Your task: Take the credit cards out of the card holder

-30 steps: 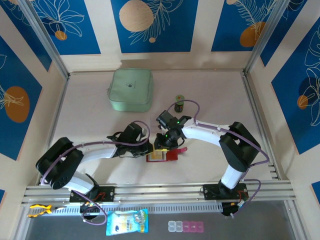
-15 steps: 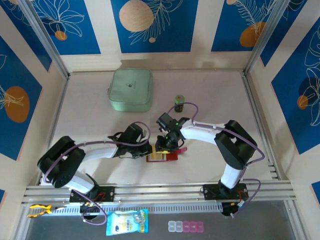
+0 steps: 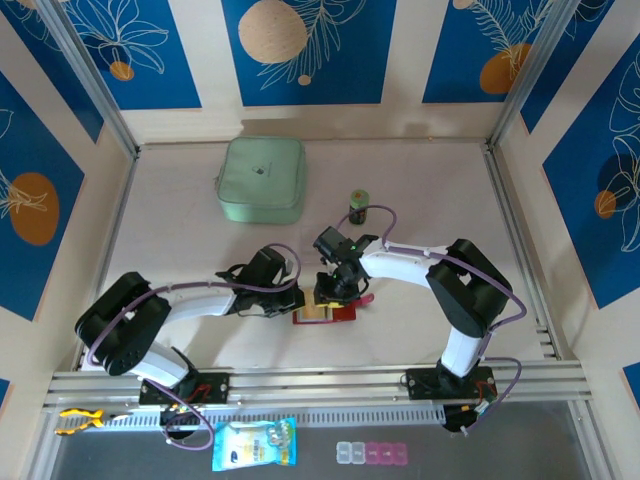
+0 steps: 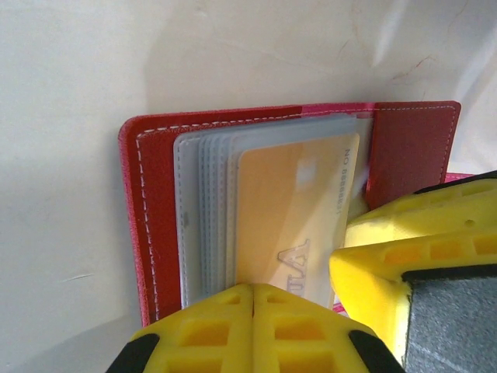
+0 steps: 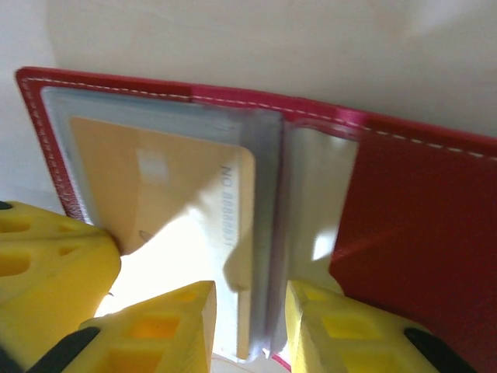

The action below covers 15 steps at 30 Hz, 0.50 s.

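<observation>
The red card holder (image 3: 326,314) lies open on the table near the front, between both grippers. In the left wrist view its red cover (image 4: 155,210) holds several clear pockets with an orange-tan credit card (image 4: 291,210) on top. My left gripper (image 4: 252,299) is shut, its tips pressed on the pockets' near edge. In the right wrist view my right gripper (image 5: 248,326) is open, straddling the card's edge (image 5: 155,194) and the clear pockets' edges beside the red cover (image 5: 419,217). A red card is not visible.
A mint-green square case (image 3: 262,180) sits at the back left. A small dark jar with a green lid (image 3: 359,207) stands just behind the right arm. A metal rail (image 3: 320,382) runs along the table's front edge.
The right arm's elbow has drawn slightly left and its gripper has settled closer over the wallet. The left arm and the wallet have stayed put.
</observation>
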Tool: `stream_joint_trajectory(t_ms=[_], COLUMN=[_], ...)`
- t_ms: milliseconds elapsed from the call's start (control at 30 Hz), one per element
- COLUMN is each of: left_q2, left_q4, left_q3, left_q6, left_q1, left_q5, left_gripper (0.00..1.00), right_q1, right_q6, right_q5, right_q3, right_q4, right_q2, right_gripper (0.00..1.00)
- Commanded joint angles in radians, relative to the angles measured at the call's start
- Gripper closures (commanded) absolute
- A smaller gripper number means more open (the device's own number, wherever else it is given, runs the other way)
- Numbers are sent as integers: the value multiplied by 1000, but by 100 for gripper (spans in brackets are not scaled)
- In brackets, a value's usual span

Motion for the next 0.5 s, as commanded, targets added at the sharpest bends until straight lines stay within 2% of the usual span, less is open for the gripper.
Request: stream_joint_trajectory(t_ms=[0, 167, 300, 467], left_q2=[3, -19, -41, -36], left_q4=[-25, -16, -40, -54], left_q3=[0, -1, 10, 8], left_q6=[17, 8, 14, 20], left_q1=[-9, -9, -9, -9], left_q5=[-22, -18, -38, -50], left_gripper=[98, 97, 89, 90], right_q1=[-3, -3, -3, -2], right_q6=[-18, -16, -1, 4], right_q5=[29, 16, -9, -63], right_q3=[20, 15, 5, -24], right_q4=[-61, -49, -18, 58], right_q2=[-8, -37, -63, -84], right_gripper=[69, 69, 68, 63])
